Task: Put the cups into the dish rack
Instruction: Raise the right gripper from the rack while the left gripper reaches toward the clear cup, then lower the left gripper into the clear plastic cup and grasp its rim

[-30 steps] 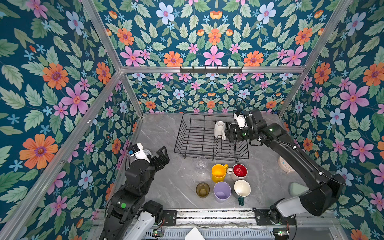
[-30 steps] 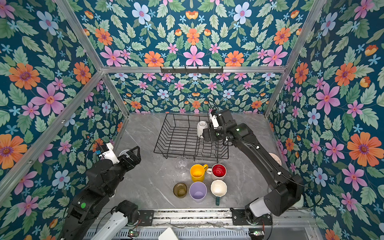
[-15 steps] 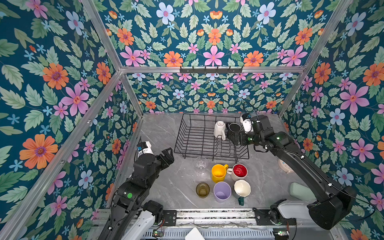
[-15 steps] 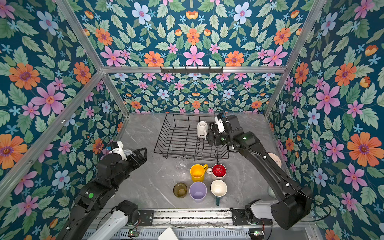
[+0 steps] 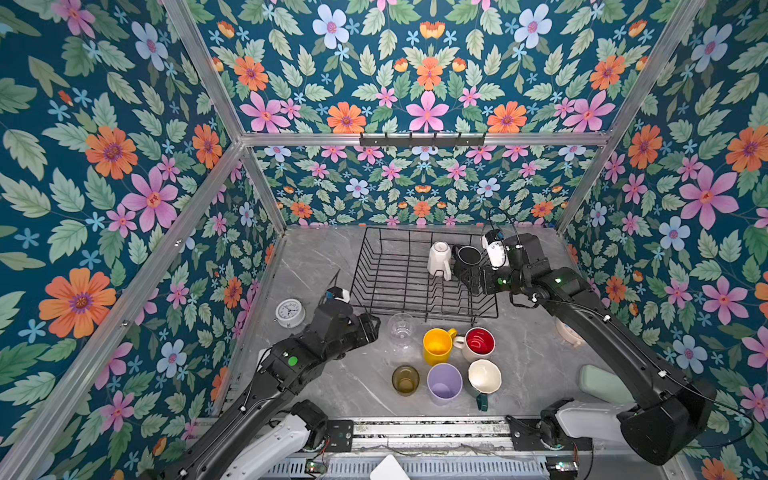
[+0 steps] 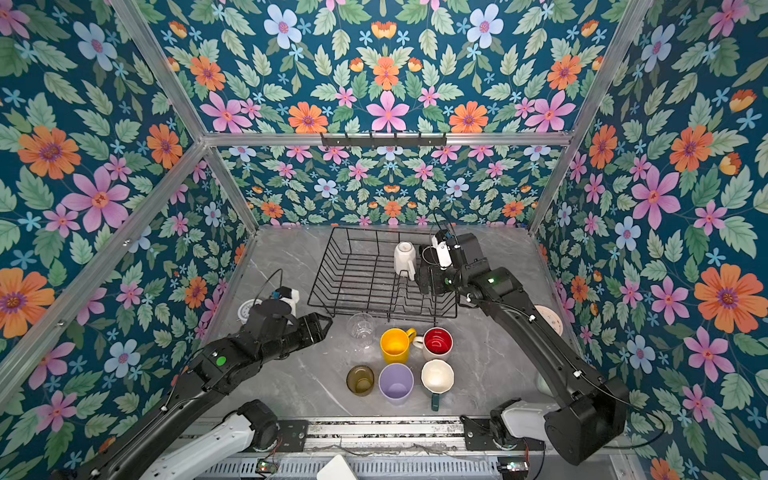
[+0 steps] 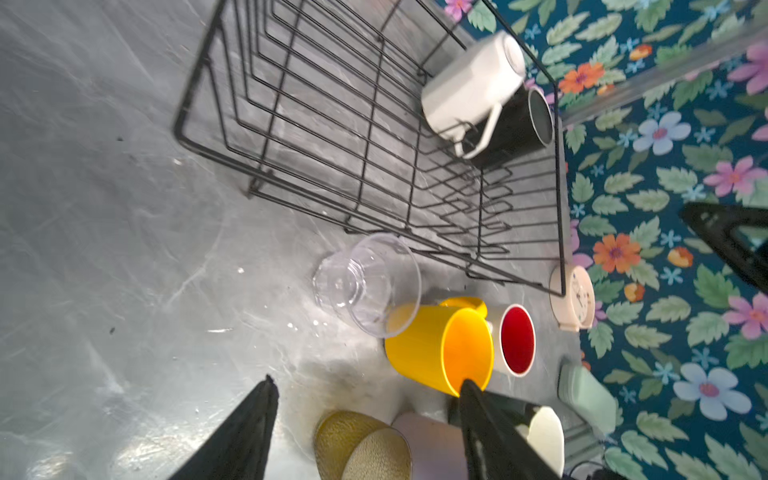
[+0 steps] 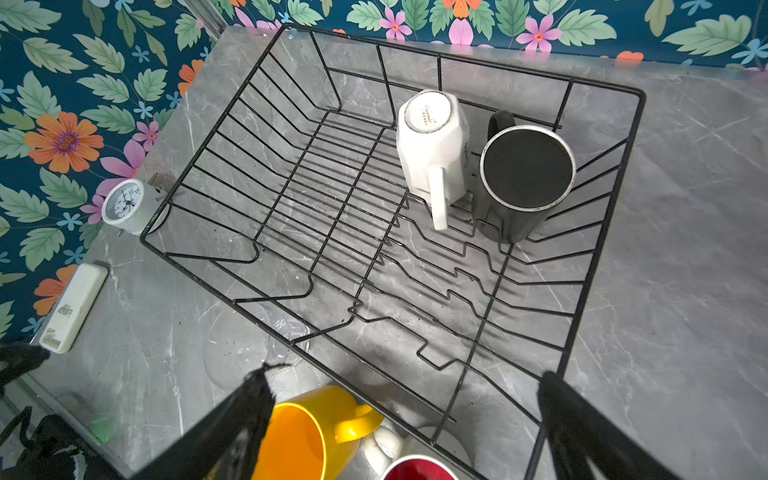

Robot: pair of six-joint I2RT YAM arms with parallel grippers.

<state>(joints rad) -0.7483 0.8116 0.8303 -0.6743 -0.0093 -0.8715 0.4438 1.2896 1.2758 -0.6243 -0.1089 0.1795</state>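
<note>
The left pincer (image 5: pixel 372 328), parted and empty, has advanced near the clear glass cup (image 5: pixel 401 330) fronting the black wire dish rack (image 5: pixel 363 266); the right pincer (image 5: pixel 467 279), spread wide, hangs empty above it.

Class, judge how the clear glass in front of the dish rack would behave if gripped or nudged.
The clear glass looks smooth and thin-walled, so it may slip under a pinch and could be fragile. Its base appears narrower than its rim, so a sideways push might tip it.
</note>
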